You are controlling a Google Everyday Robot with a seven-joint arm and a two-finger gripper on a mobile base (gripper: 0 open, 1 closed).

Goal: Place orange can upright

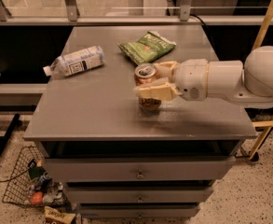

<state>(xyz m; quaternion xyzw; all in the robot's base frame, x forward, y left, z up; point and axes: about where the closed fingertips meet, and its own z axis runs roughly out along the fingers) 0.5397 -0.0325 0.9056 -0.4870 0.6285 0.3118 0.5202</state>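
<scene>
The orange can (146, 74) stands upright near the middle of the grey cabinet top (98, 111), its silver top with pull tab facing up. My gripper (153, 81) reaches in from the right on a white arm. Its tan fingers (155, 92) lie on either side of the can, opening away from it. The near finger hides the can's middle; the can's lower part shows below it, down at the cabinet top.
A white-labelled plastic bottle (74, 61) lies on its side at the back left. A green snack bag (146, 46) lies at the back, just behind the can. A wire basket (31, 185) with items sits on the floor at left. A yellow pole (269, 17) stands at right.
</scene>
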